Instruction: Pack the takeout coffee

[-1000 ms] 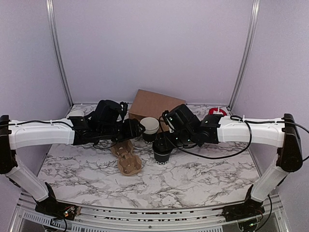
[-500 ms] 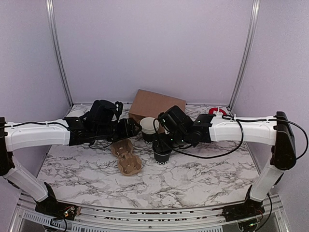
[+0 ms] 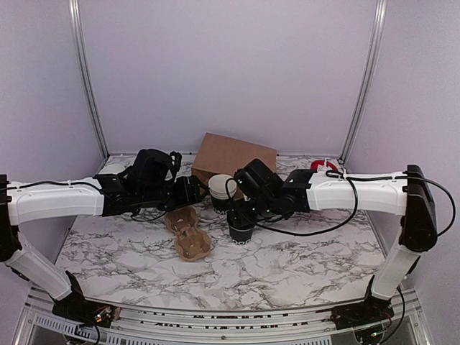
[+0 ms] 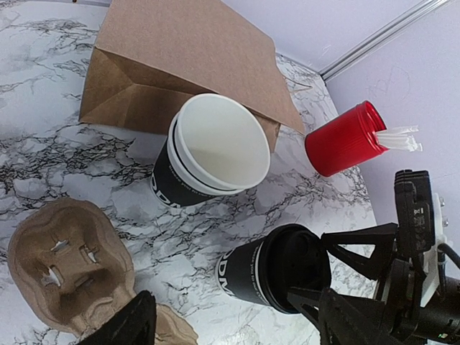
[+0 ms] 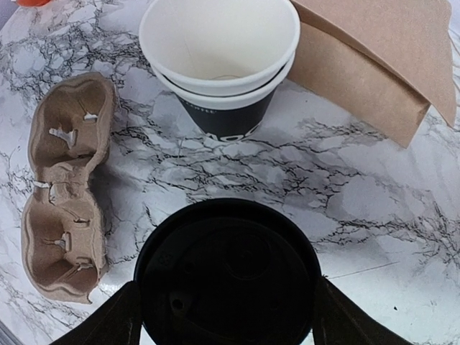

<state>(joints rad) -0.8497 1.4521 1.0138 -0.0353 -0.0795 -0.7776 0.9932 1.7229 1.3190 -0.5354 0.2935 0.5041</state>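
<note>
The brown paper bag [image 3: 231, 154] lies flat at the back of the marbled desk [image 3: 302, 266], and everything else is placed from it. The coffee cup [image 3: 241, 233], black with white lettering, stands upright on the desk in front of the bag, towards the arm bases and apart from it. Its round black lid [image 5: 228, 269] is on.

The right gripper [image 3: 242, 214] is over this cup. Its jaws are spread wide, with one of the fingers [image 5: 115, 320] at each side of the lid but not clamped on it, so they are not holding the coffee cup. The cup's base is on the desk.

Two lidless cups [image 4: 215, 147], one nested in the other, white inside and black outside, stand upright just beside the bag's front edge, between the bag and the coffee cup.

A brown cardboard cup carrier [image 3: 189, 233] lies in front of the bag and to its left, empty side up, apart from both sets of cups.

The left gripper [image 3: 199, 192] hangs above the desk in front of the bag's left corner, over the carrier's far end. Its wrist view shows one finger well off to the side and nothing clamped, so the jaws are wide and hold nothing.

A red cylinder [image 4: 343, 138] with white sticks [image 4: 397, 138] poking from its top stands to the right of the bag, apart from it.
</note>
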